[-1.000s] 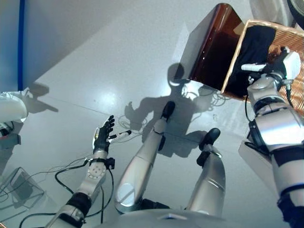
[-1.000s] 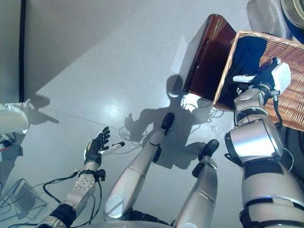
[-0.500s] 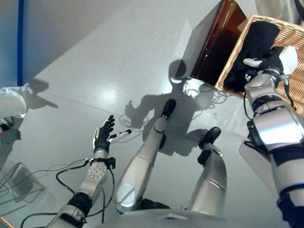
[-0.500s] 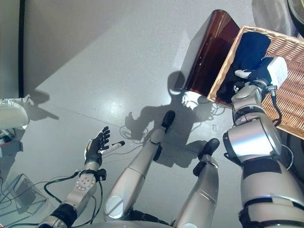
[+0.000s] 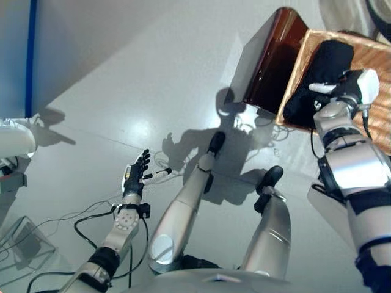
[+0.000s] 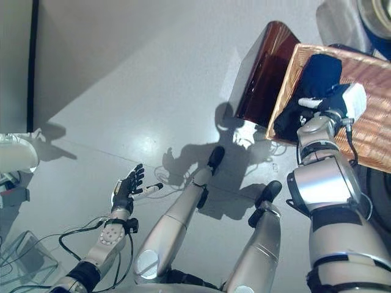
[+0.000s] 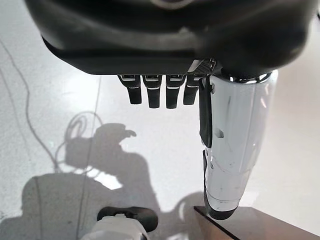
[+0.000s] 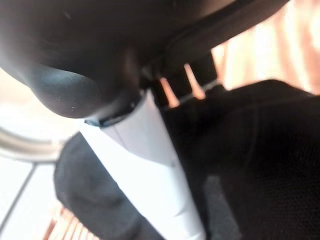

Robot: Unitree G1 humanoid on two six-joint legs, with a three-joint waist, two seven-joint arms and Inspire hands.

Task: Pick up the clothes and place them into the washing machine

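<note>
Black clothes (image 5: 322, 64) lie bunched in a wicker basket (image 6: 374, 131) at the upper right. My right hand (image 5: 345, 90) grips the bundle. In the right wrist view its white-covered thumb (image 8: 150, 155) lies straight across the black cloth (image 8: 265, 150), and the fingertips sink out of sight into the fabric. My left hand (image 5: 135, 177) hangs open over the bare floor at the lower left, holding nothing. Its own wrist view shows straight fingers (image 7: 159, 92) and a white-covered thumb (image 7: 231, 150).
A brown translucent panel (image 5: 269, 61) stands against the basket's left side. A round grey rim (image 6: 380, 11) shows at the top right corner. A white object (image 5: 13, 139) and a clear plastic box (image 5: 21, 244) sit at the left.
The whole picture has shifted a little, so the camera moved. My right hand has closed on the black clothes, which now look more bunched towards the basket's near edge. The left hand has hardly moved.
</note>
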